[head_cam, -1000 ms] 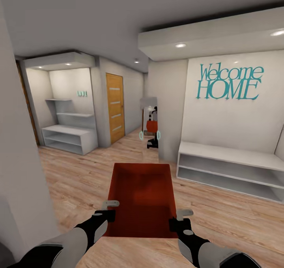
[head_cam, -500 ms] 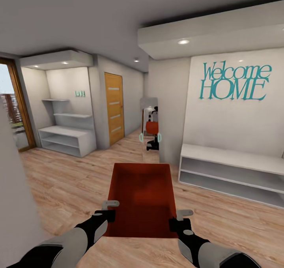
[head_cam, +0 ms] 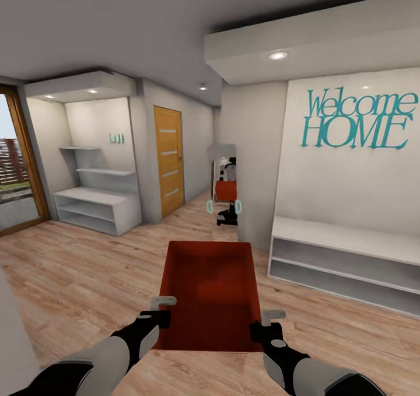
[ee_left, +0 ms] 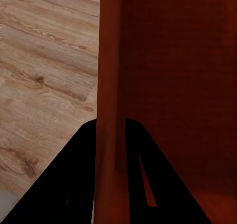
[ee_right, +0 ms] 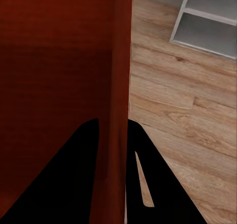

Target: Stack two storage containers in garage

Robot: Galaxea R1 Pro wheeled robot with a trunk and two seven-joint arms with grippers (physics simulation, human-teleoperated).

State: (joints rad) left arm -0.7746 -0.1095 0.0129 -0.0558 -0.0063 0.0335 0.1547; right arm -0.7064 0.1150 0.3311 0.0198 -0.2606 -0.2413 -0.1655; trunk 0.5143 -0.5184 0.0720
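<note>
I carry one orange-red storage container (head_cam: 209, 294) in front of me, above a light wood plank floor (head_cam: 87, 273). My left gripper (head_cam: 163, 309) is shut on its left wall near the nearest corner. My right gripper (head_cam: 263, 321) is shut on its right wall. In the left wrist view the container wall (ee_left: 109, 110) runs between the two dark fingers (ee_left: 74, 184). In the right wrist view the same container's wall (ee_right: 116, 110) is pinched between the fingers (ee_right: 148, 184). The container is empty inside.
A white low shelf bench (head_cam: 344, 262) stands at the right under teal "Welcome HOME" lettering (head_cam: 356, 121). A mirror (head_cam: 224, 189) ahead reflects me. A wooden door (head_cam: 169, 160) and white shelves (head_cam: 96, 200) lie at the left. A glass door (head_cam: 14, 168) is far left.
The whole view has shifted: the near left wall has slid mostly out of sight, the glass door has come into view, and the bench and lettering have drifted right. The grip on the container is unchanged.
</note>
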